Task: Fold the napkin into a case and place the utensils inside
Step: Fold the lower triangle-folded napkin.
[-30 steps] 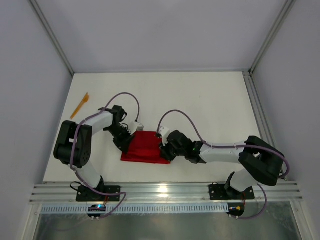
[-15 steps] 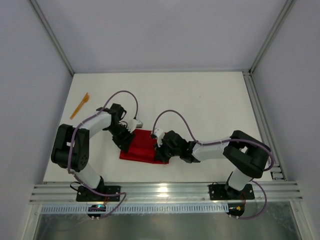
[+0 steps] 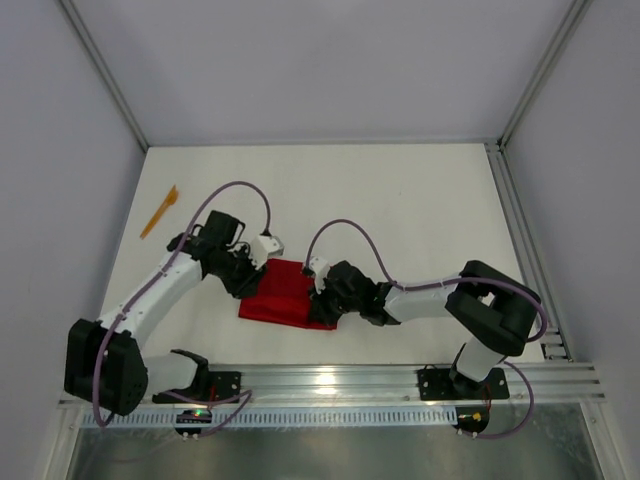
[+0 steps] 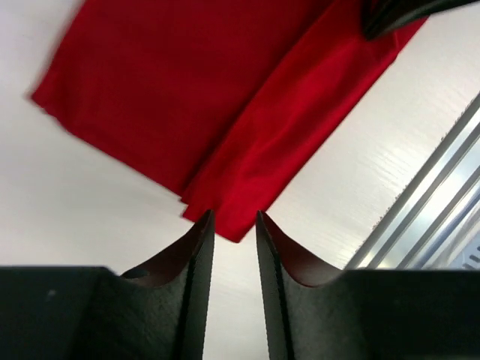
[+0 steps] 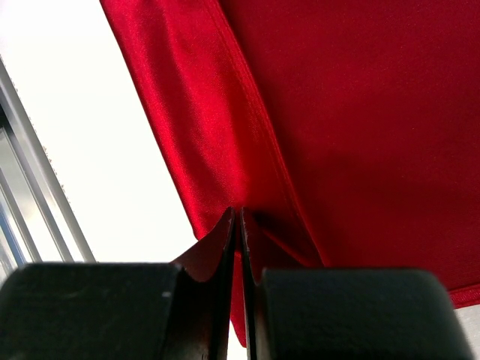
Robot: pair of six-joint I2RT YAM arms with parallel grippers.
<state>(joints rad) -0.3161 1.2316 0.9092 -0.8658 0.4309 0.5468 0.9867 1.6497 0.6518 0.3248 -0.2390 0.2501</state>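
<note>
**Ana:** Where is the napkin?

**Ben:** The napkin [image 3: 283,297] lies flat on the bench [image 3: 420,200], close to the near edge and between the two arms. It is a rough rectangle with more than one layer. In the left wrist view a narrower top strip overlaps a broad panel beneath it.

**Ana:** And the pincers?

**Ben:** The right pincer [image 5: 238,212] is clamped on the cloth at the napkin's right end, with a ridge of red fabric nipped between its jaws. The left pincer [image 4: 234,217] stands a little apart, a narrow gap with nothing in it. A corner of the napkin at its left end lies just beyond the tips, not between them.

**Ana:** So how far along is the job?

**Ben:** Somewhere in the folding, I judge. At least one fold is laid, but I see no finished case: no tidy pouch and no clear mouth to slide anything into.

**Ana:** What about the cutlery?

**Ben:** The orange cutlery [image 3: 160,211] lies at the far left of the bench, well apart from the napkin and from both arms. It is too small here to tell whether it is one piece or two.

**Ana:** What is left, then?

**Ben:** Most of it, by my reckoning. The folds have to be finished into a pouch, then the cutlery fetched from the far left and slipped inside.
</note>
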